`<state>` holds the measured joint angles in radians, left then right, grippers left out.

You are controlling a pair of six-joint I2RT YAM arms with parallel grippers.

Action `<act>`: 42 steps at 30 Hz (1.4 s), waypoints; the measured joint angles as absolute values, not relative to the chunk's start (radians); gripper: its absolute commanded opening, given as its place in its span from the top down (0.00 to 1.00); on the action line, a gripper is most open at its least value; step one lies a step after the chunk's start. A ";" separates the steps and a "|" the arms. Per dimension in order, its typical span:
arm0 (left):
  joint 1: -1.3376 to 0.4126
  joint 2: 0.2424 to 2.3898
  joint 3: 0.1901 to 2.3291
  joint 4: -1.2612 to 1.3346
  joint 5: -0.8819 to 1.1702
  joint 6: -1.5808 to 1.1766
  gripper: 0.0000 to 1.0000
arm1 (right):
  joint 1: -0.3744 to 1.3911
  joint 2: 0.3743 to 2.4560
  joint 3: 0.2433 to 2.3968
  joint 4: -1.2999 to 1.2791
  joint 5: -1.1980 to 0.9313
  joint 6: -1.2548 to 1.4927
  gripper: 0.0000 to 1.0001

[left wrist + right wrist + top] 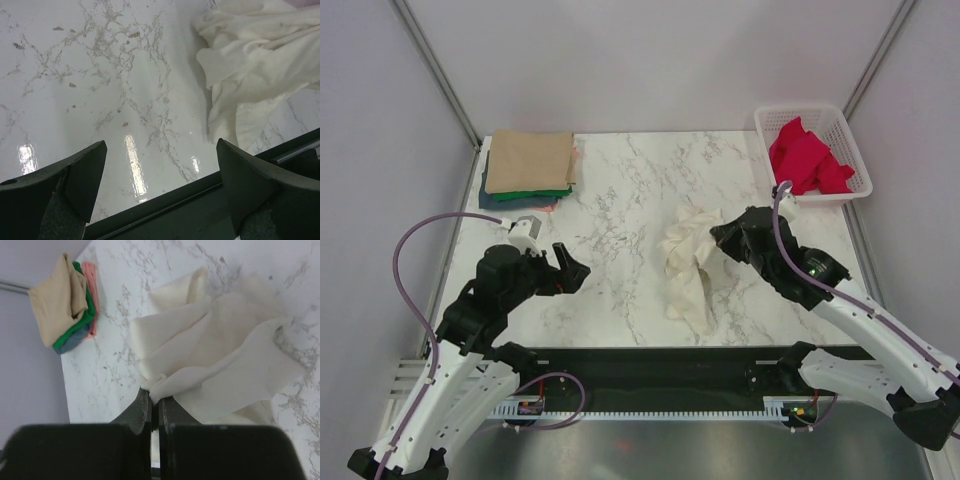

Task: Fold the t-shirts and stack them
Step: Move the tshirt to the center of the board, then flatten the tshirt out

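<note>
The right gripper (155,409) seems pinched shut on an edge of the cream t-shirt (688,268), which lies lengthwise near-to-far; the left gripper (160,155), spread, stands well apart.

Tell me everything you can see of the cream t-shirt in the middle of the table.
The cream t-shirt is soft, thin cloth, unfolded and crumpled into loose folds. It lies on the marble table, right of centre, apart from the folded stack. The right gripper is shut on one edge of it.
</note>
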<state>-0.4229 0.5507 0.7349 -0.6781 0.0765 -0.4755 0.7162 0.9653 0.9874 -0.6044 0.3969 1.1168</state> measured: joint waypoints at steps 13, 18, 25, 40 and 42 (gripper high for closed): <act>-0.438 0.603 0.733 -0.667 0.114 -0.476 0.10 | 0.716 0.873 0.866 -0.794 0.608 1.122 0.02; -0.633 0.766 0.716 -0.606 0.120 -0.509 0.16 | 0.716 0.804 0.781 -0.837 0.614 1.111 0.02; -1.115 1.064 0.686 -0.433 -0.009 -0.665 0.13 | 0.716 0.734 0.741 -0.796 0.621 1.086 0.02; -1.270 1.633 0.945 -0.279 -0.139 -0.826 0.16 | 0.716 0.568 0.628 -0.806 0.595 1.071 0.02; -1.280 1.683 0.978 -0.289 -0.159 -0.848 0.16 | 0.716 0.568 0.628 -0.810 0.589 1.068 0.02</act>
<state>-1.2797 1.6833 0.9783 -0.2893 -0.1585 -0.8482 0.7162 0.5678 0.6281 -0.8097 0.5892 1.0679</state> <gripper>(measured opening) 0.847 0.982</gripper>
